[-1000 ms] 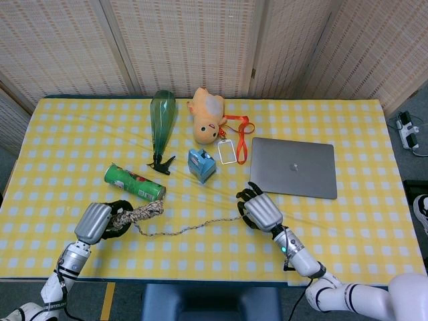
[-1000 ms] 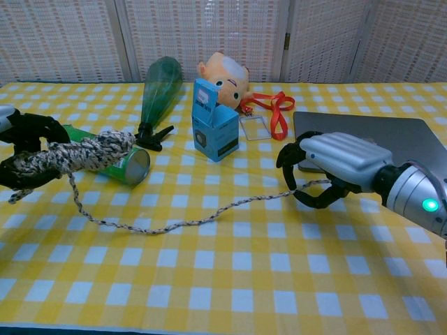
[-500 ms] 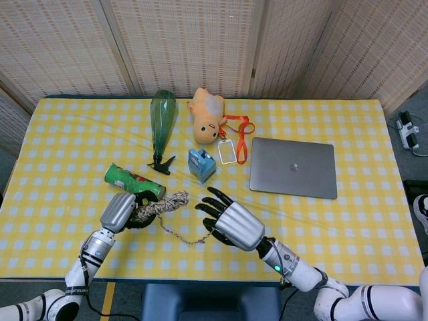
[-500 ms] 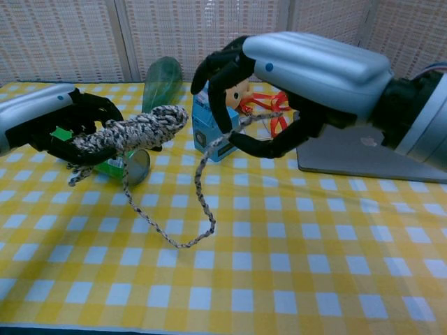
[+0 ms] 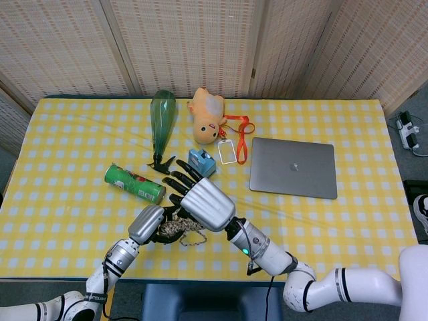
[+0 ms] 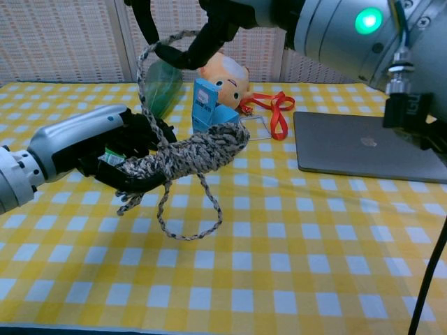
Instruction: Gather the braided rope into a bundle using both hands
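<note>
I am gripping the braided rope [image 6: 185, 157] in my left hand [image 6: 105, 150], fingers curled around the coiled part of the bundle; the bundle is lying across my palm with its long axis running out toward my right and slightly upward, above the yellow checked tablecloth [image 6: 293, 265]; a loose loop is dangling below it and one strand is rising from it to my right hand [image 5: 200, 200]. My right hand is hovering just above the bundle, pinching that strand between thumb and a finger, the other fingers spreading out; so the rope is lying directly beneath it and the free length between my two hands is short. I judge the next wrap is calling for my right hand to carry the strand down onto the coil. No writing is legible on the green can [image 5: 134, 184] or the blue box [image 6: 213, 115]; the laptop [image 6: 363, 146] is showing a small logo I cannot make out.
</note>
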Robot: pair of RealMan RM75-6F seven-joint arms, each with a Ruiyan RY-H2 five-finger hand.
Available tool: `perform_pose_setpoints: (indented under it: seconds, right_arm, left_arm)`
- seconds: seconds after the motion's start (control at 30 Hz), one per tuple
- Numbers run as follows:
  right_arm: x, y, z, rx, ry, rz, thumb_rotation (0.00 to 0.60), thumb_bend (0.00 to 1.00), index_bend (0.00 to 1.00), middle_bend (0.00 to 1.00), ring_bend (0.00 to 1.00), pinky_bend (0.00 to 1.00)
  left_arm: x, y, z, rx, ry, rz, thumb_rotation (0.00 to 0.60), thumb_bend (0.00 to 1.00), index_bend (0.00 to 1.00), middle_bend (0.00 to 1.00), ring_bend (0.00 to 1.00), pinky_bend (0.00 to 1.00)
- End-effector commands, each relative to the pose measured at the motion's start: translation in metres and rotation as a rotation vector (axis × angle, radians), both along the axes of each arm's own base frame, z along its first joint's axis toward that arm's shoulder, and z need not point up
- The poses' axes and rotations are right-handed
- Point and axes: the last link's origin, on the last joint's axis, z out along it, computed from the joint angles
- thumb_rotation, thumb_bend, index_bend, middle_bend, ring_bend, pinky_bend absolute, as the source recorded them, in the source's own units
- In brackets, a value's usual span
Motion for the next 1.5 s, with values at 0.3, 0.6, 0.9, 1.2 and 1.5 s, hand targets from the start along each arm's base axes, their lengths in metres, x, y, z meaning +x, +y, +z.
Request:
perform_pose_setpoints:
  seconds: [0.3, 0.6, 0.9, 1.2, 1.5]
  right_arm:
    - [-0.036, -0.038, 0.012, -0.067, -0.009, -0.163, 0.6, 0.46, 0.63, 0.25, 0.21, 0.08]
    - [-0.101, -0.049, 0.019, -0.056, -0.013, -0.279, 0.6, 0.46, 0.63, 0.26, 0.21, 0.08]
    - [-0.153, -0.034, -0.004, -0.007, 0.083, -0.285, 0.6, 0.46, 0.63, 0.27, 0.21, 0.08]
    - [-0.179, -0.005, -0.031, 0.049, 0.205, -0.223, 0.6, 0.45, 0.63, 0.27, 0.21, 0.08]
    - [-0.183, 0.023, -0.038, 0.068, 0.265, -0.124, 0.6, 0.46, 0.63, 0.28, 0.21, 0.08]
  left_arm:
    - [0.011, -0.016, 0.009, -0.134, -0.304, -0.039, 0.6, 0.67, 0.77, 0.71, 0.66, 0.7]
    - [0.01, -0.005, 0.037, -0.12, -0.505, 0.002, 0.6, 0.67, 0.77, 0.71, 0.66, 0.7]
    - [0.01, 0.015, 0.066, -0.074, -0.686, 0.094, 0.6, 0.68, 0.77, 0.71, 0.67, 0.7]
    - [-0.001, 0.041, 0.087, 0.098, -0.702, 0.199, 0.6, 0.68, 0.77, 0.71, 0.67, 0.7]
    - [-0.015, 0.059, 0.095, 0.304, -0.551, 0.26, 0.6, 0.68, 0.77, 0.71, 0.66, 0.7]
